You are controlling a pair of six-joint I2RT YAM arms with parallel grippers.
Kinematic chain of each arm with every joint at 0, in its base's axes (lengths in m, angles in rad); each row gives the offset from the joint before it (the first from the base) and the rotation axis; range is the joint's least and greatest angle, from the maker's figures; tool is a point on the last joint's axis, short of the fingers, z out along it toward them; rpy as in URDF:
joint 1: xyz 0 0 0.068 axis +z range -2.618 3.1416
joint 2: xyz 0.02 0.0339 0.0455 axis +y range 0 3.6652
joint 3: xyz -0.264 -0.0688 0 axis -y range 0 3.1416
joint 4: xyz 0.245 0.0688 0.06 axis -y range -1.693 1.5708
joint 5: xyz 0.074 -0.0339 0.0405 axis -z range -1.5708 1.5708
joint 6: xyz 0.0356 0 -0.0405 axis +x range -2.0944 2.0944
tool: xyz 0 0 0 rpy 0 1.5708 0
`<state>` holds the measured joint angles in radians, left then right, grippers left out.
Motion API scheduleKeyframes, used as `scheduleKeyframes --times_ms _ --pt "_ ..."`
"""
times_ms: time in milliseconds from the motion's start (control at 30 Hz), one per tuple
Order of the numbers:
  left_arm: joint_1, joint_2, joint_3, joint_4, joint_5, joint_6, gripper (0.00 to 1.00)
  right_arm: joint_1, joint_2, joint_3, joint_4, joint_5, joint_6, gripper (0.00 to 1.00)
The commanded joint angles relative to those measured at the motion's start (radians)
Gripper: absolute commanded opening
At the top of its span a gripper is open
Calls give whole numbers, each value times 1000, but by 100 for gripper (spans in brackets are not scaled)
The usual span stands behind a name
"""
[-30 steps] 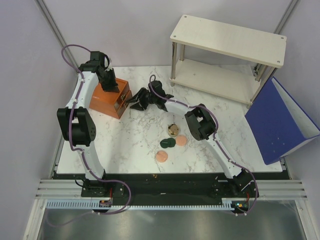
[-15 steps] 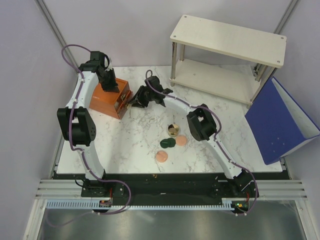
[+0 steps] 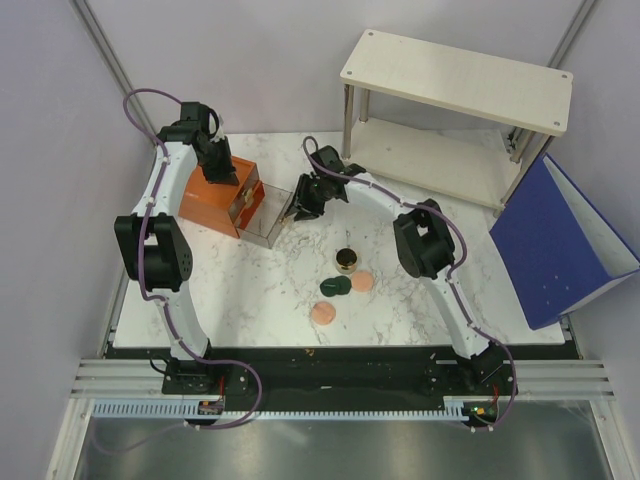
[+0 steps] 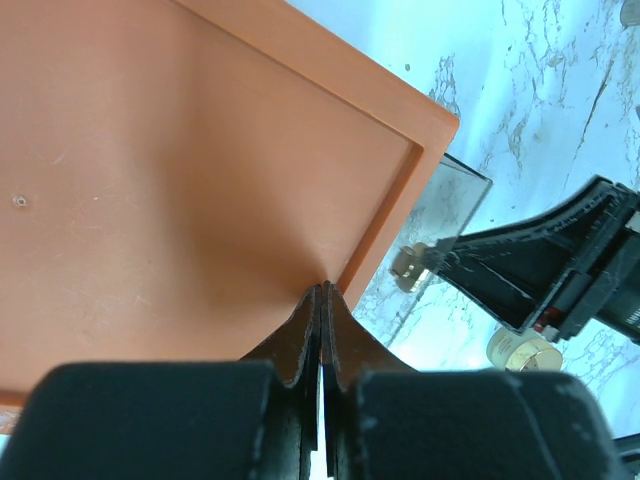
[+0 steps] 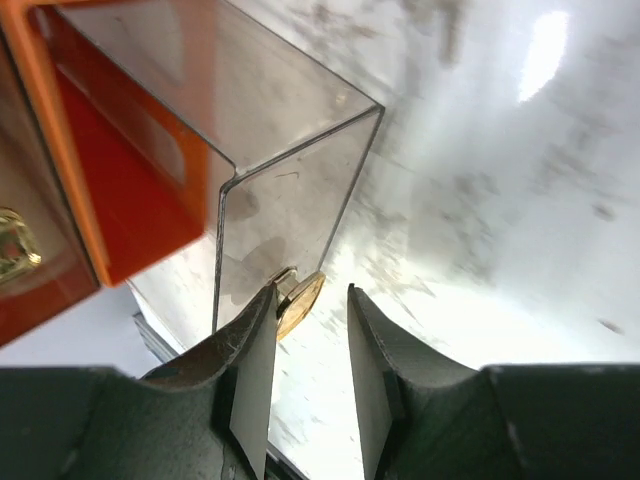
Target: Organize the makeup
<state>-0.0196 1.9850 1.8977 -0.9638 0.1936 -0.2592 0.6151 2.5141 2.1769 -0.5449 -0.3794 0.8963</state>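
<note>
The gold-lidded round jar (image 3: 347, 262), the dark green compact (image 3: 335, 286) and two peach-pink discs (image 3: 362, 282) (image 3: 324, 314) lie on the marble table's middle. The cream bottle and clear tube are out of view. The orange-brown drawer box (image 3: 215, 195) has its clear drawer (image 3: 262, 215) pulled out. My right gripper (image 3: 298, 203) (image 5: 310, 292) is open at the drawer's front, its left finger (image 5: 255, 330) against the gold knob (image 5: 300, 300). My left gripper (image 3: 220, 165) (image 4: 322, 292) is shut, its tips pressing on the box's top (image 4: 180, 170). The jar also shows in the left wrist view (image 4: 520, 350).
A white two-level shelf (image 3: 455, 100) stands at the back right. A blue folder-like box (image 3: 560, 245) leans at the right edge. The box's upper drawer (image 5: 40, 260) with a gold knob is shut.
My right gripper has moved right and drawn the clear drawer out of the box. Its jaws now stand apart around the knob. The left arm has not moved.
</note>
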Motion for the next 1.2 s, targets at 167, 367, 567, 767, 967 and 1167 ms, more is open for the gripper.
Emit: scheduleKeyframes --times_ms 167,367,567,767,967,1167 --pt "-9 100 -17 -104 -11 48 2 -103 -127 -200 -204 105 -175 42" --pt "-9 109 -3 -105 -11 58 2 -113 -144 -131 -220 86 -235 45" --pt "-9 106 0 -108 -13 64 2 -120 -158 -9 -240 37 -290 56" --pt "-9 81 -18 -108 -13 54 2 -140 -219 -8 -404 45 -401 59" --pt "-9 81 -2 -110 -5 18 3 -126 -279 -29 -617 166 -680 62" --pt "-9 84 8 -130 -6 9 3 -77 -392 -206 -618 263 -734 71"
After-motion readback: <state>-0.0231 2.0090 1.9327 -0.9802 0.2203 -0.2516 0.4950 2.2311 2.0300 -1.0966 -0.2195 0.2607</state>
